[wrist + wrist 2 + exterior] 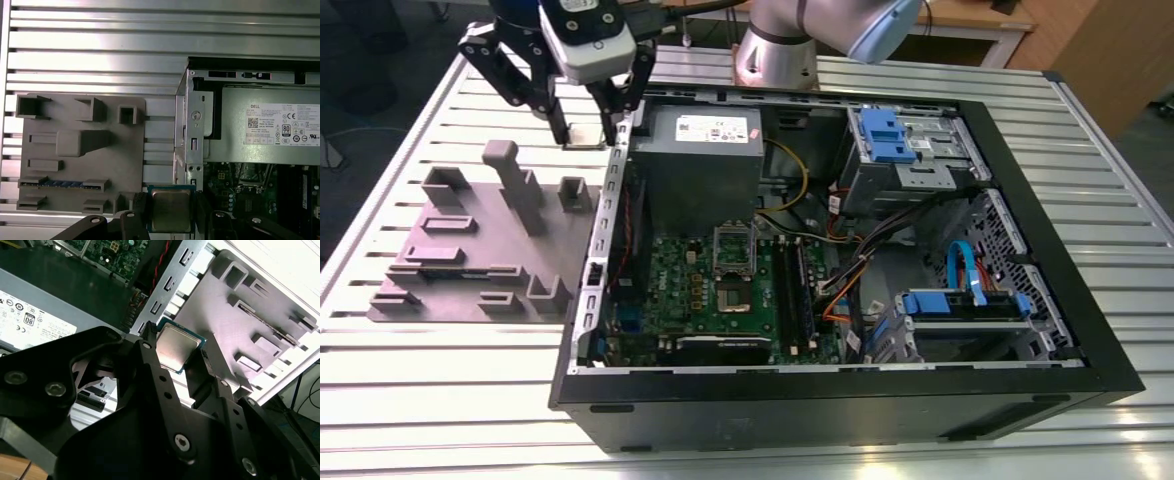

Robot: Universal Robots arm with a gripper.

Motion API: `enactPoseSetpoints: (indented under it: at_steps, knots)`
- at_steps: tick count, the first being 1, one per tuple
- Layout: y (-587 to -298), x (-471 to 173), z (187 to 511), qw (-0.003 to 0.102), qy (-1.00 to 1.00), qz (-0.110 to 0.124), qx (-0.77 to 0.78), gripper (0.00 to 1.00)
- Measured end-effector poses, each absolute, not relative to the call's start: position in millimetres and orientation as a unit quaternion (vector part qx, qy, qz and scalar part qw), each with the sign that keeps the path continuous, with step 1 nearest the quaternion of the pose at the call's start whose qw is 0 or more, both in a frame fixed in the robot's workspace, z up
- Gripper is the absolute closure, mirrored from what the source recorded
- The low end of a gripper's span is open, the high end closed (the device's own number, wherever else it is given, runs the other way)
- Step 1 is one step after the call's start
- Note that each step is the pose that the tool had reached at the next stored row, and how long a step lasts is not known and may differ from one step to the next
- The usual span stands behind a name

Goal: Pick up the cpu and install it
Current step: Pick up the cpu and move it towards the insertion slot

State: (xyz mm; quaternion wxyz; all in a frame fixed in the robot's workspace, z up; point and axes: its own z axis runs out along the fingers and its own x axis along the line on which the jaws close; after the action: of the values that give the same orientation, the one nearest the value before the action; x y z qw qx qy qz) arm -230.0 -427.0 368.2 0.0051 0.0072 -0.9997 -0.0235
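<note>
The cpu (176, 351), a small square chip with a silvery metal top, is clamped by its edges between the black fingers of my gripper (176, 342). In the first wrist view the cpu (171, 211) hangs over the case's side wall, between the grey holder plate and the open computer. In the exterior view my gripper (587, 135) is raised above the table at the far end of the case's wall on the exterior view's left, with the cpu (588, 144) a thin sliver between the fingertips. The motherboard's empty socket (732, 262) lies open inside the case.
The open black computer case (1067, 300) holds a grey power supply (700, 150), a green motherboard (670, 280), black memory sticks (794, 290), cables and blue drive brackets (881, 135). A grey holder plate (467, 250) with raised blocks lies on the slatted metal table (427, 400).
</note>
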Motion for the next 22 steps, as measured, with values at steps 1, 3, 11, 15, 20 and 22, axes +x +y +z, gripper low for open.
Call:
enactPoseSetpoints:
  at_steps: [1,3,11,15,20,22]
  knots:
    - [-427,-229,368,0.005,-1.0,-0.024,0.007,0.53]
    - [-427,-228,368,0.005,-1.0,-0.024,0.007,0.53]
    - [-427,-218,368,0.005,-1.0,-0.023,0.007,0.53]
    - [-427,-218,368,0.005,-1.0,-0.023,0.007,0.53]
    - [-427,-218,368,0.005,-1.0,-0.023,0.007,0.53]
    - [-427,-218,368,0.005,-1.0,-0.023,0.007,0.53]
